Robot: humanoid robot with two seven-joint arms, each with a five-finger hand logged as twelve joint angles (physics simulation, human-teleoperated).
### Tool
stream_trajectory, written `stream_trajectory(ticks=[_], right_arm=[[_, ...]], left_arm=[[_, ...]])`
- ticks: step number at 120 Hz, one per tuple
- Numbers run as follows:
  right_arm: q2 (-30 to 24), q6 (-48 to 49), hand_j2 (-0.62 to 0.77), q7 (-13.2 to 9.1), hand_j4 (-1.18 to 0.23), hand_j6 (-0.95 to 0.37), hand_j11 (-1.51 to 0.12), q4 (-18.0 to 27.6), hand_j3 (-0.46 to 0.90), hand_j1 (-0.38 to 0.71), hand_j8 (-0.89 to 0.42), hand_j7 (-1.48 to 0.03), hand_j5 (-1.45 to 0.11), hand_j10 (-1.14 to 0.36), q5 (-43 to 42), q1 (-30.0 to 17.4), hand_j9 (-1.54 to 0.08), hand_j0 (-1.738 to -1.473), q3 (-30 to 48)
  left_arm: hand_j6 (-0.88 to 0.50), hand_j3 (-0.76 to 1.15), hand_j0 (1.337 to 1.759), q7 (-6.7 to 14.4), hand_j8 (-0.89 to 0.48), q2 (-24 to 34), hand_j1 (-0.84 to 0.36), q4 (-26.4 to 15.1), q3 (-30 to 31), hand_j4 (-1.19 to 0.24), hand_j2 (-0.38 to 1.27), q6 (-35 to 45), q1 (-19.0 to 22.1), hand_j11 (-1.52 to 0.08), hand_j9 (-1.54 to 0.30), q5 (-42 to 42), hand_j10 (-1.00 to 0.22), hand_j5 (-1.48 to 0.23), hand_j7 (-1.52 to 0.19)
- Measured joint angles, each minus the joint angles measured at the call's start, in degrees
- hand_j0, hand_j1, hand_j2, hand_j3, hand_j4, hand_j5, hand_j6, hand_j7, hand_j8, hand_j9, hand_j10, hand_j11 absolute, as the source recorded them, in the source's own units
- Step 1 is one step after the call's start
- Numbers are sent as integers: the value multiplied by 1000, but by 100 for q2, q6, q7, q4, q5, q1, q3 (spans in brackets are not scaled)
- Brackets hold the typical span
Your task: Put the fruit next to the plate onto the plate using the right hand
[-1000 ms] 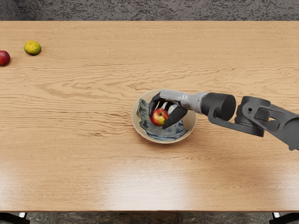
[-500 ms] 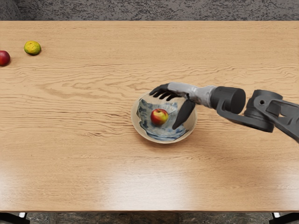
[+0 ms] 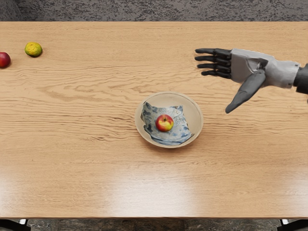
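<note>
centre: round beige patterned plate (image 3: 193, 109) carrying red-yellow apple (image 3: 164, 122) | far left: green-yellow round fruit (image 3: 33, 49), red round fruit (image 3: 4, 59) | light wooden table (image 3: 96, 168): open wood around plate | right hand (image 3: 243, 67): fingers spread, well apart from plate, height unclear

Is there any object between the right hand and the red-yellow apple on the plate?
Nothing visible. Only wooden table surface lies between the open right hand and the red-yellow apple, which already sits on the round beige plate.

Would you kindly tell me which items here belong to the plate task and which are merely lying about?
Job: apple, resting on the plate; right hand, open, clear of both.
Lying about: yellow-green fruit and red fruit, at the far left of the table.
</note>
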Motion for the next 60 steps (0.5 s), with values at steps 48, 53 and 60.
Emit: stream_trajectory(ticks=[48,53,60], right_arm=[[-494,82,-5,3,-41,-41,-53,-211,0,-302,-41,-53,-54,-41,724,-682,-53,-1658,-43],[-497,83,-5,0,-41,-41,-53,-201,0,-303,-40,-53,-53,-41,731,-697,-53,-1658,-42],[-491,83,-5,-2,-40,-40,-52,-188,0,-303,-40,-52,-52,-40,738,-711,-52,-1658,-44]], left_arm=[[-245,0,1658,0,-245,0,55,0,-1,-245,49,0,0,-318,-318,-1,-245,-318,-318],[-245,0,1658,0,-245,0,55,0,-1,-245,49,0,0,-318,-318,-1,-245,-318,-318],[-245,0,1658,0,-245,0,55,0,-1,-245,49,0,0,-318,-318,-1,-245,-318,-318]])
